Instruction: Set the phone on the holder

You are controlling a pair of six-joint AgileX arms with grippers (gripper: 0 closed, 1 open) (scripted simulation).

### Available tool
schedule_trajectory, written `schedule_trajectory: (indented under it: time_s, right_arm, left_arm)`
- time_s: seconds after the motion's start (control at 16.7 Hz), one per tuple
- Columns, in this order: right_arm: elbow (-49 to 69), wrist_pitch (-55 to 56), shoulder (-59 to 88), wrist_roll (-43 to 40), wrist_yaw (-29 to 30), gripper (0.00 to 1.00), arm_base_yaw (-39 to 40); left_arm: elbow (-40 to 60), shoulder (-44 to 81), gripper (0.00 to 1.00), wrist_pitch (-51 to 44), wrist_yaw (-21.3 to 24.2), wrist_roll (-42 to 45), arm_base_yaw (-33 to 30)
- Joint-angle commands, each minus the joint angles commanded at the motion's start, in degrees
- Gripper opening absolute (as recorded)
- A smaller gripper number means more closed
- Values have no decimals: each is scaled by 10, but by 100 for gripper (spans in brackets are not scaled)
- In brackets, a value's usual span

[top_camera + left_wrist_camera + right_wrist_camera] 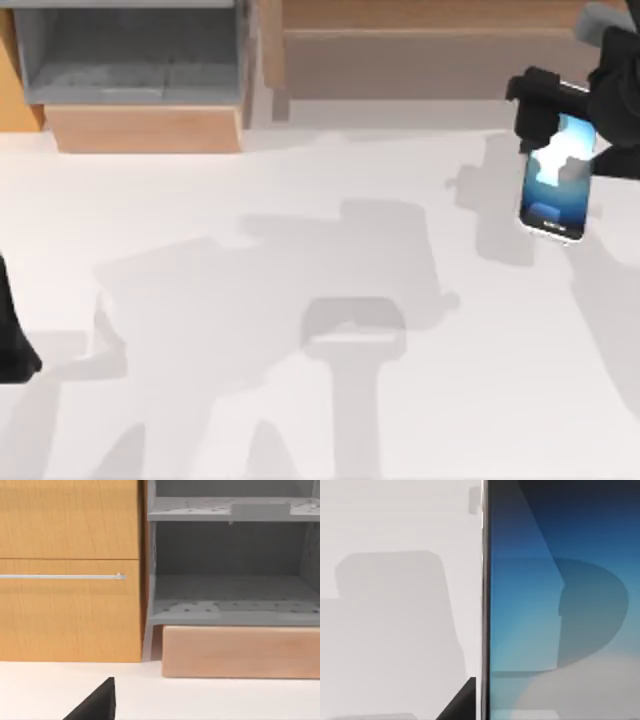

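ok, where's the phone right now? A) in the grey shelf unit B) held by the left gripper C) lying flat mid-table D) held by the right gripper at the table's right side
D: in the top view the phone, screen lit, sits in the right gripper at the table's right side, its shadow cast apart from it; the left arm is parked at the left edge.

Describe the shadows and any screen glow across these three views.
Top view: soft grey arm shadows spread over the white table, one beside the glowing phone held in the right claw; the left arm is parked at the table's left edge. Right wrist view: a curved shadow crosses the blue screen. Left wrist view: even light, shaded grey shelf.
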Motion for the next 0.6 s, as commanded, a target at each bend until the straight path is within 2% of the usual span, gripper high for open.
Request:
schedule_trajectory:
  time_s: [0.3,0.6]
  right_arm:
    - [9,14,-45,-213,-69,0,-168]
    - [9,28,-68,-434,-168,0,-342]
  left_arm:
    - [0,0,100,0,0,0,0]
    - [0,0,100,0,0,0,0]
